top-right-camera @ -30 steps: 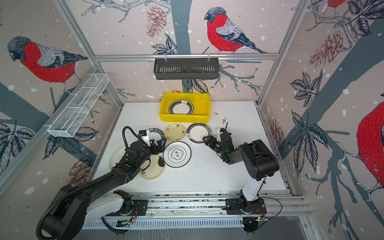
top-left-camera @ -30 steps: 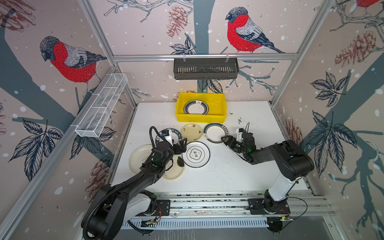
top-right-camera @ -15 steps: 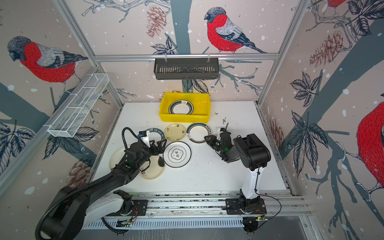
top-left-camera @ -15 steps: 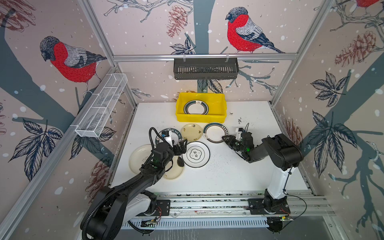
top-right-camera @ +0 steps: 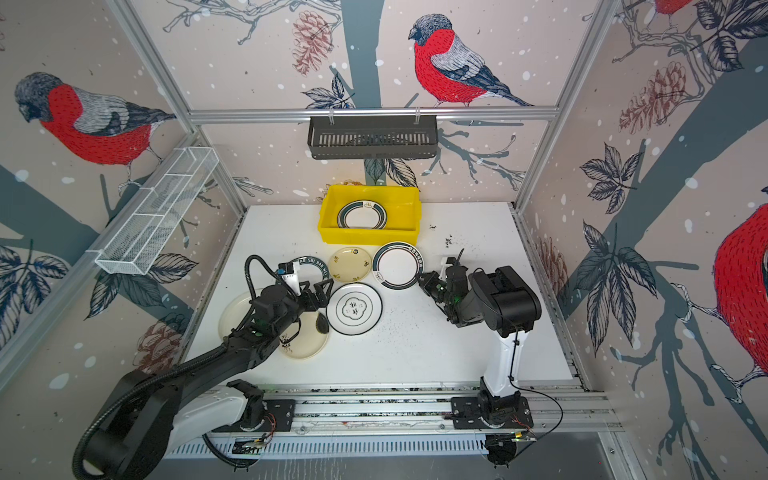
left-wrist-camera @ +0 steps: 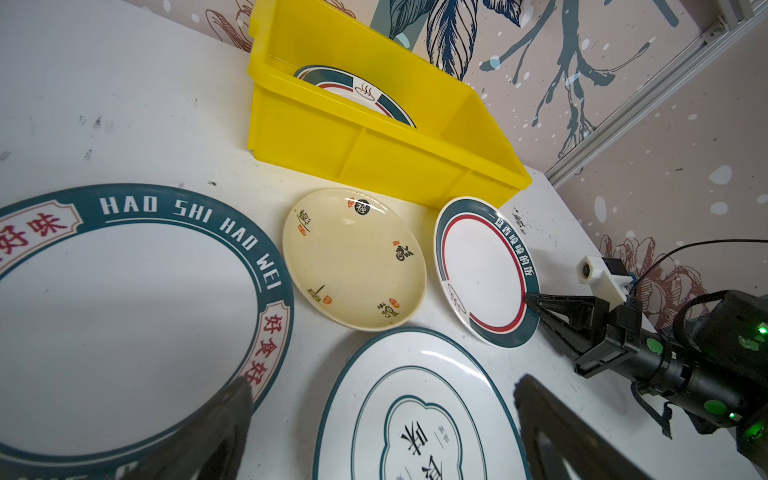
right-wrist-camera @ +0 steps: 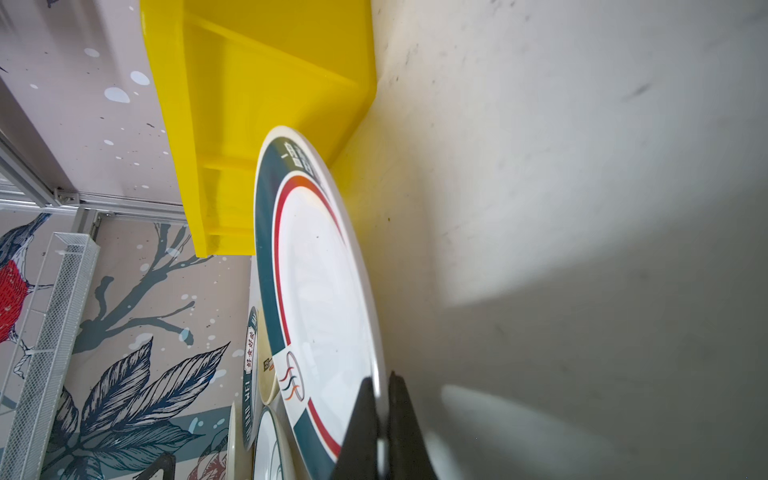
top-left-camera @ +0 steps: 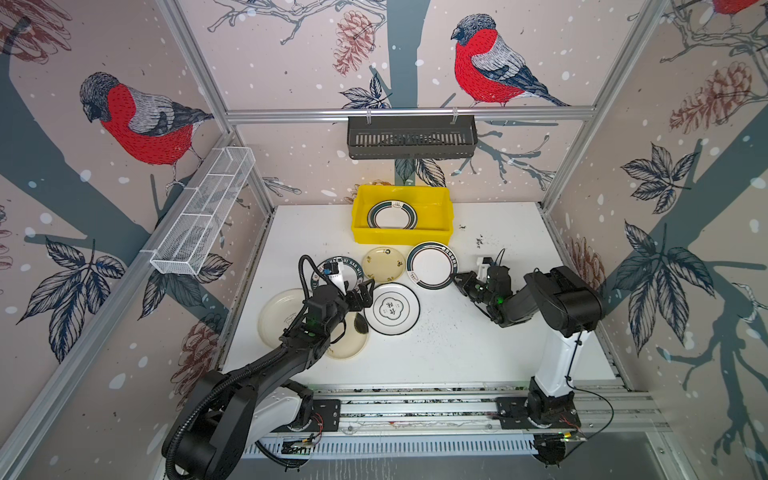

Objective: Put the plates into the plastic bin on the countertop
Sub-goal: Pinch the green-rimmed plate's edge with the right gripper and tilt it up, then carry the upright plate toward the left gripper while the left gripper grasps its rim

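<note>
Here, right tool (left-wrist-camera: 531,298) pinching teal-rimmed plate (left-wrist-camera: 484,270) — left tool (top-right-camera: 317,287) agape

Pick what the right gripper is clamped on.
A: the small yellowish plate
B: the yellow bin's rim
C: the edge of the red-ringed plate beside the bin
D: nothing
C: in the right wrist view the right gripper pinches the edge of the red-ringed plate, which lies on the countertop beside the bin.
</note>
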